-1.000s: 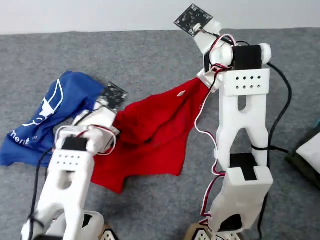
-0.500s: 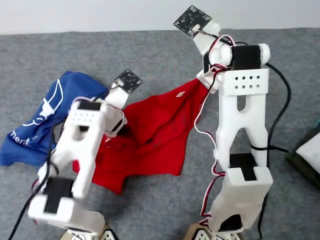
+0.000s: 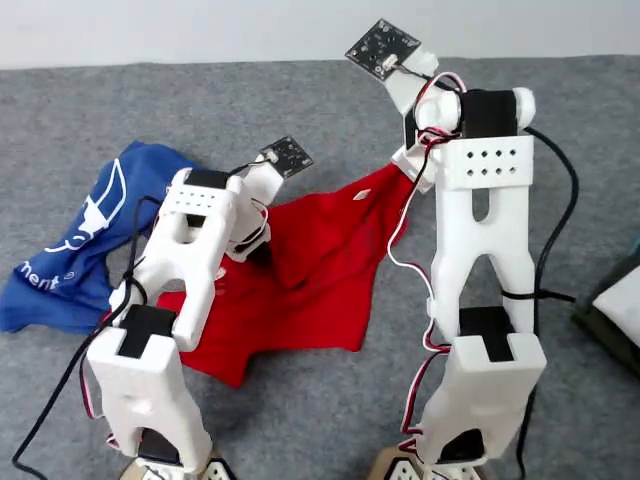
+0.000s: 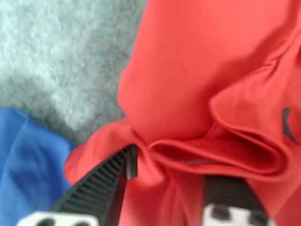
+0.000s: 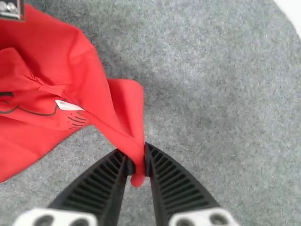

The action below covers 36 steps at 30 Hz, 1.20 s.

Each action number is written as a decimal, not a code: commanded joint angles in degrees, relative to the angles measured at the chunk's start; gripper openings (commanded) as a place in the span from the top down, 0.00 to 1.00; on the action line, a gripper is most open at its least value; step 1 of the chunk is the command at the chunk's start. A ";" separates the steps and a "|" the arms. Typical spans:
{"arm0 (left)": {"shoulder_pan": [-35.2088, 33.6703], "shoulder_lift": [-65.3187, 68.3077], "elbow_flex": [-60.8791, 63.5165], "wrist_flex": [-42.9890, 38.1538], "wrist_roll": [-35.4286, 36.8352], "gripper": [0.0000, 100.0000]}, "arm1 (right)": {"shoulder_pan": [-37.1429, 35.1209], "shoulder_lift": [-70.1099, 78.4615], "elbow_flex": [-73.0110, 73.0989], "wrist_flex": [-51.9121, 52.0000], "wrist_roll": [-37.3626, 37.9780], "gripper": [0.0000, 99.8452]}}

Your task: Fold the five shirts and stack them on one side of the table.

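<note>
A red shirt (image 3: 310,265) lies spread and rumpled on the grey table between the two arms. My right gripper (image 3: 408,162) is shut on its far right corner; in the right wrist view the red shirt (image 5: 56,94) ends in a thin fold pinched in my right gripper (image 5: 137,165). My left gripper (image 3: 258,240) rests on the shirt's left part, near the blue shirt. In the left wrist view my left gripper (image 4: 174,174) stands open, its fingers pressed into the red shirt (image 4: 207,84), a thick fold between them. A crumpled blue shirt (image 3: 90,235) with white print lies at the left.
The grey carpet-like table top (image 3: 250,110) is bare behind the shirts and at the far right. A dark and white object (image 3: 612,300) sits at the right edge. The blue shirt (image 4: 23,160) borders the red one beside my left gripper.
My left arm has stretched away from its base and swung right, bringing its gripper onto the red shirt's left part. The right arm has kept still with the corner held.
</note>
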 commanded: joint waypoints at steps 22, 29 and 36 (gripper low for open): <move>-2.99 -25.49 -2.59 3.16 11.16 1.00 | 4.18 -7.43 -0.62 1.71 -1.93 0.99; -2.37 -41.67 -2.68 2.64 17.49 1.00 | 9.80 -16.31 -0.44 1.71 -1.85 0.99; -2.37 -53.10 -2.59 2.99 19.08 1.00 | 12.88 -24.92 0.70 2.07 -1.85 0.99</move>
